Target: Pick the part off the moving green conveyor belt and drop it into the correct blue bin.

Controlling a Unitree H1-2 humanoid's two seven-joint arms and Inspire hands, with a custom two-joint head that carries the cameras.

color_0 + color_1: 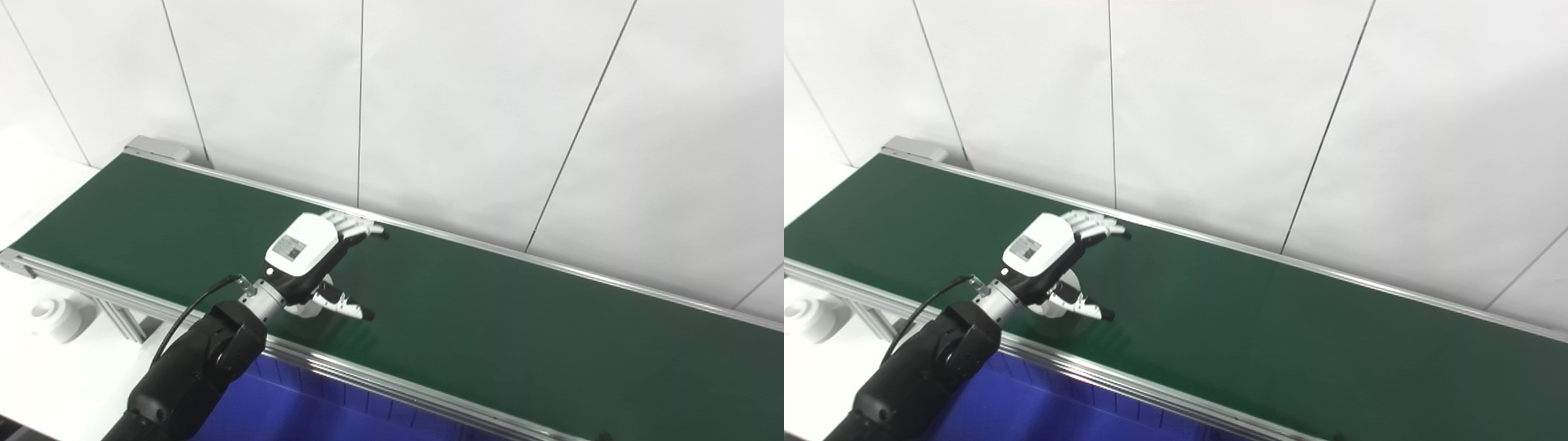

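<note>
White spool-like piece (55, 314), panelled wall (465, 104)

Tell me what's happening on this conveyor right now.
The robot's left hand is stretched out over the green conveyor belt, fingers spread. A round white part sits on the belt right under the palm, mostly hidden, and does not look gripped yet. A blue bin waits below the belt's near edge. The right hand isn't visible.
</note>
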